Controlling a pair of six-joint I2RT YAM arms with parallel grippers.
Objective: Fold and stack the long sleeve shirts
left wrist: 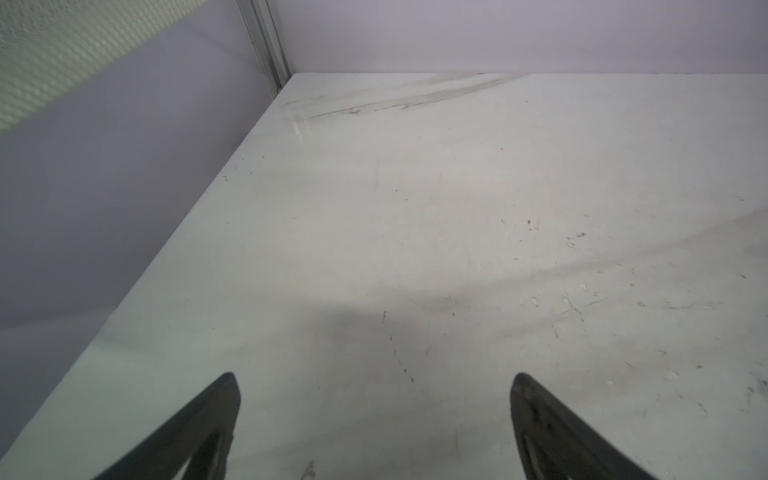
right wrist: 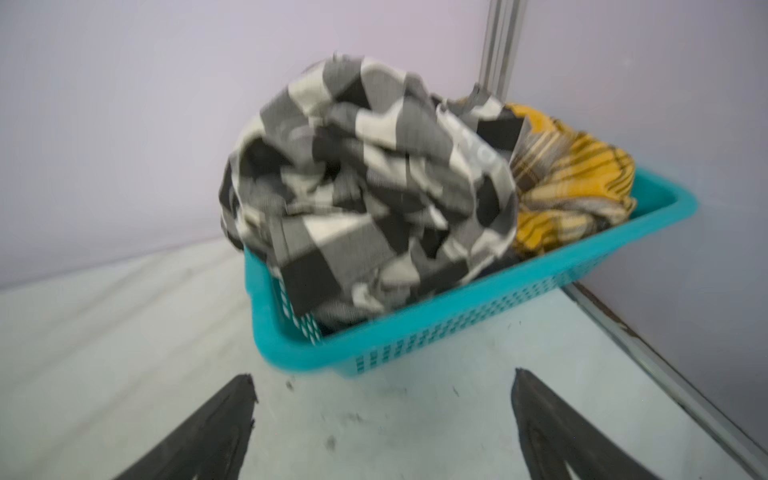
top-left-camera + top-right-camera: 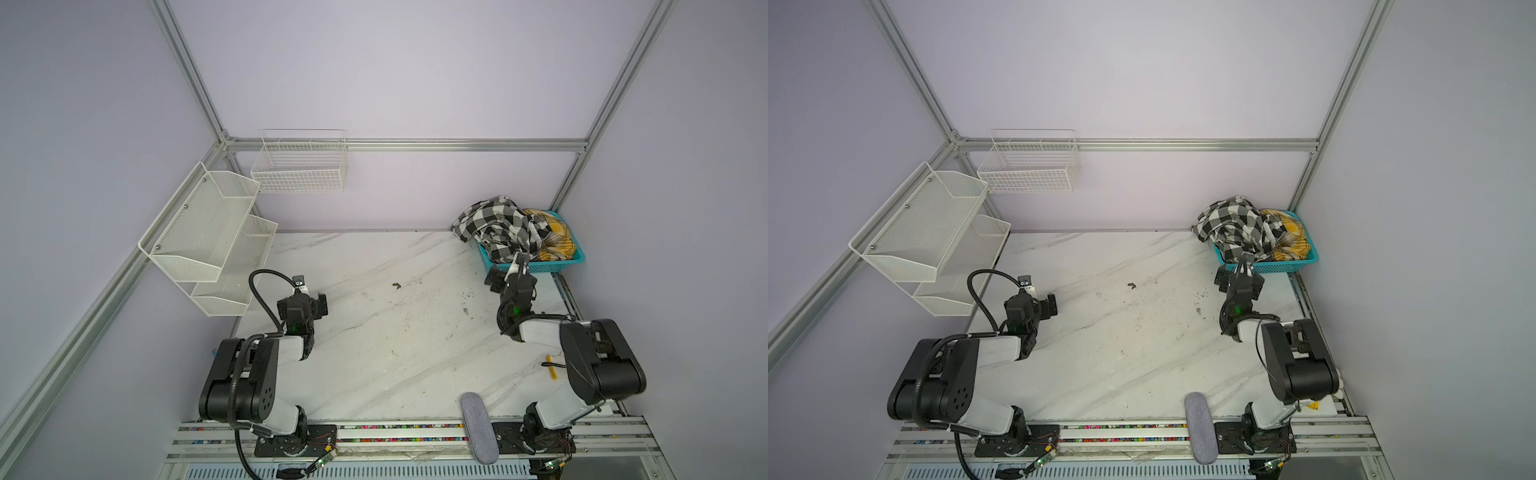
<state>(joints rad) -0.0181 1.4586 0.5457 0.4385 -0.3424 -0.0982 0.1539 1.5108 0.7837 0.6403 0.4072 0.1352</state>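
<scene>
Table (image 3: 374, 332): white marbled top, bare in the middle, room to spread a garment
Basket (image 2: 457, 328): teal plastic, far right corner, likely light; risk, it slides or tips if cloth is dragged sideways over the rim instead of lifted clear
Checked shirt (image 2: 365, 187): black-and-white, crumpled, heaped in the basket, spilling over its rim toward the table; risk, a pinch catches one sleeve or fold and the rest stays snagged
Yellow plaid shirt (image 2: 573, 187): in the basket, pressed against the checked one; risk, hauled out together
Right gripper (image 2: 382, 378): jaws apart, empty, just short of the basket
Left gripper (image 1: 374, 376): jaws apart, empty, over bare table, well apart from the shirts
</scene>
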